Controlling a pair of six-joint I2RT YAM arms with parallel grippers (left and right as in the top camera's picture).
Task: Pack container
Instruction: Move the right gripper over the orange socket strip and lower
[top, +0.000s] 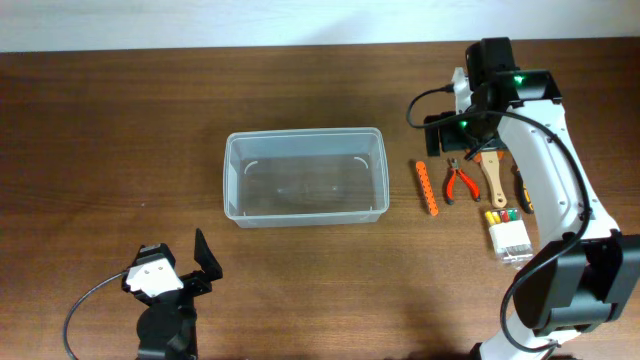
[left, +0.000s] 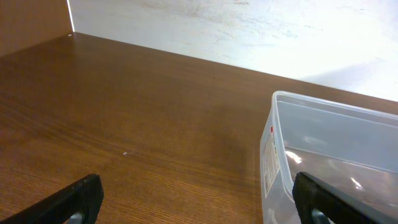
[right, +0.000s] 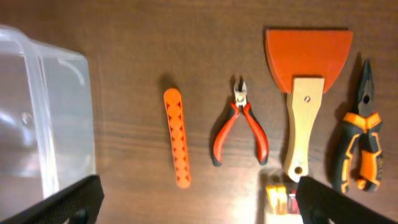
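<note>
The container (top: 229, 178) is a large clear plastic tub standing empty at the table's middle. It also shows in the left wrist view (left: 278, 147) and the right wrist view (right: 61, 118). My left gripper (top: 182, 264) is open and empty near the front edge, to the front left of the tub (left: 200, 204). My right gripper (top: 455, 138) is open and empty, and hovers above the tools to the right of the tub (right: 200, 208).
Right of the tub lie an orange perforated strip (top: 428, 188) (right: 177, 138), small red cutters (top: 459, 182) (right: 239, 127), an orange scraper with a wooden handle (top: 491, 175) (right: 305, 74), orange-black pliers (top: 521, 190) (right: 360, 140) and a small clear case of coloured bits (top: 508, 235) (right: 280, 199).
</note>
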